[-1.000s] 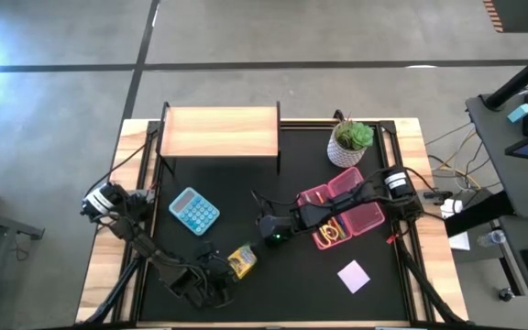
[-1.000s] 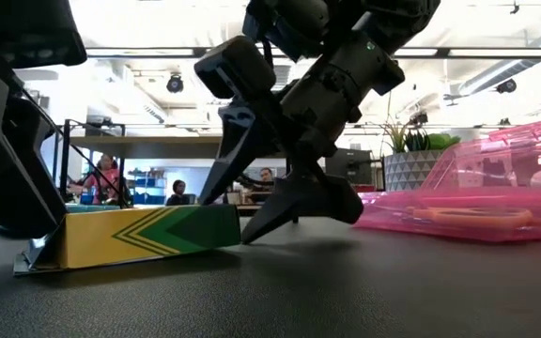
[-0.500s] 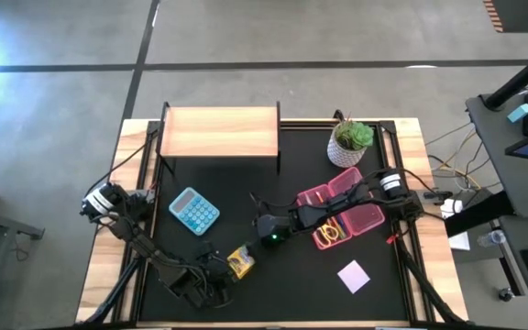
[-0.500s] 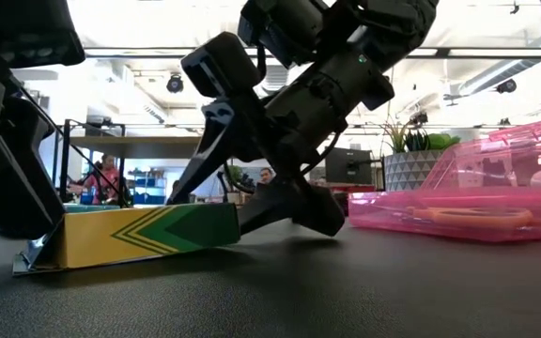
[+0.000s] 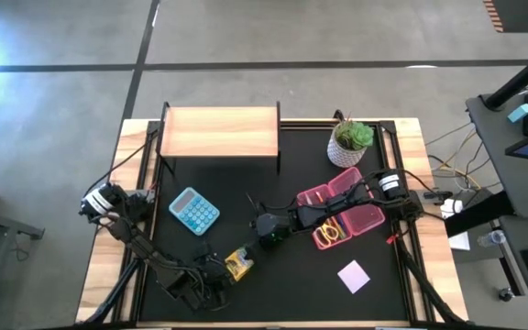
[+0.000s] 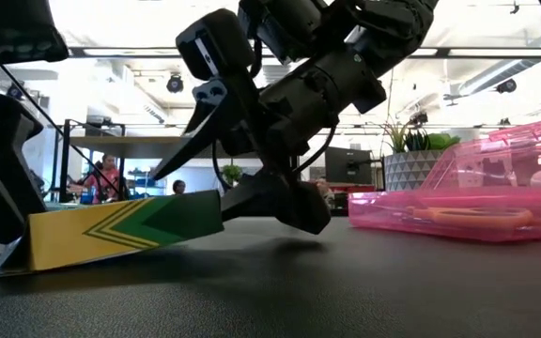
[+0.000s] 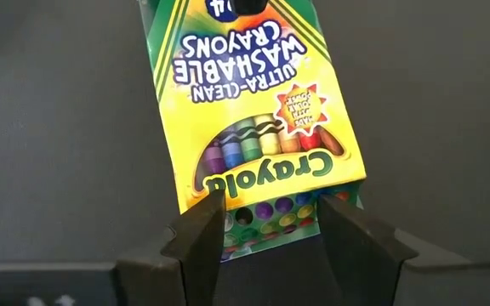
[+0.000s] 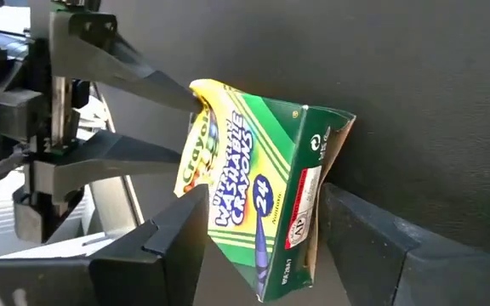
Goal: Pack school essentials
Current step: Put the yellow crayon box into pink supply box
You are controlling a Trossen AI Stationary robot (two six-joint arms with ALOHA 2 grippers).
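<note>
Crayon box (image 5: 239, 264), near the front edge of the surface, is grasped at one end by the left claw (image 5: 216, 272) while the released right claw (image 5: 250, 251) straddles the other, so a firm closing is advised before release.

On the crayon box (image 7: 258, 127) we read "Crayola", "ULTRA-CLEAN WASHABLE CRAYONS"; on the same face, nearer the case (image 5: 342, 213), "24".

arms: dark, jointed | cables: black | left hand (image 7: 266, 234) fingers: black, tapered
</note>
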